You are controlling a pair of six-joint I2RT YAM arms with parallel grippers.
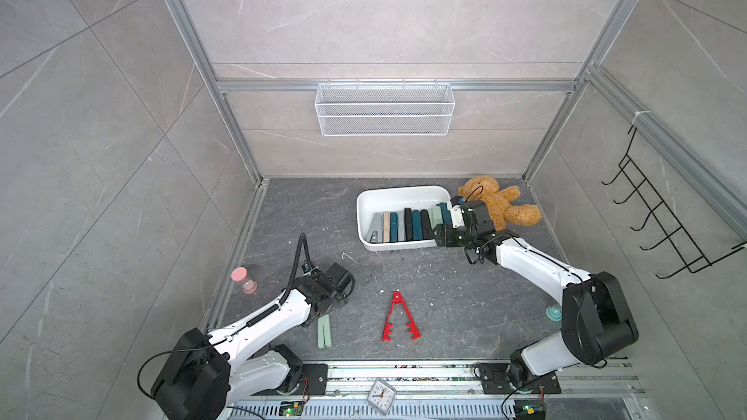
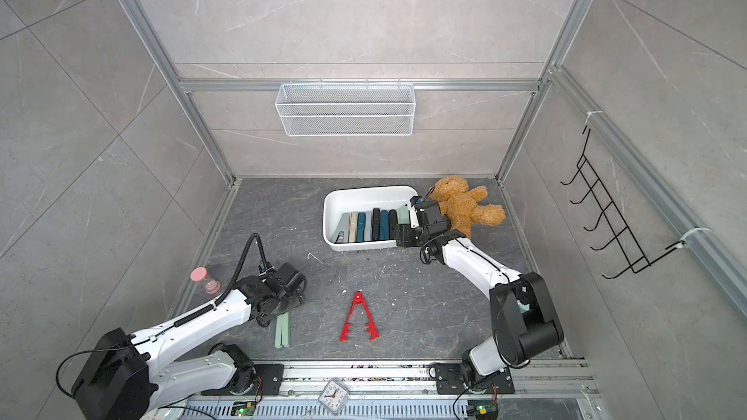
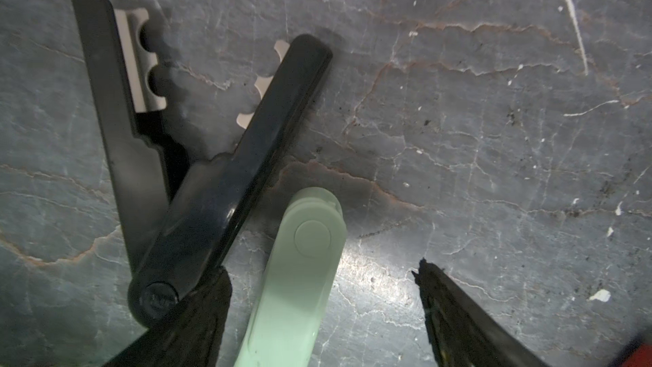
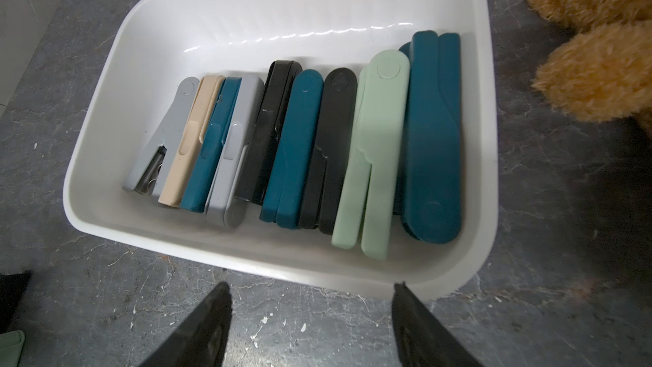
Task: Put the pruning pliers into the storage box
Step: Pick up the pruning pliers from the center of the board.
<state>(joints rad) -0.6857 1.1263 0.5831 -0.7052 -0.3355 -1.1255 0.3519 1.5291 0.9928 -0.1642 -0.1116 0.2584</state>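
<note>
- The left claw (image 3: 321, 270) stands open, one finger on either side of the mint green pliers (image 3: 310, 238) lying on the tabletop (image 3: 494, 135).
- Black pliers (image 3: 218, 178) lie spread in a V just beside them.
- Red pliers (image 1: 398, 319) lie apart, mid-tabletop.
- The right claw (image 4: 311, 285) is open and empty, just outside the white box (image 4: 247, 5).
- A row of pliers (image 4: 293, 142) lies inside the box, with a teddy bear (image 1: 501, 200) beside it.

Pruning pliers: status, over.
Left gripper open, straddling mint pliers. Right gripper open, empty, by storage box rim. Red pliers and black pliers lie outside; black ones crowd a left finger.
</note>
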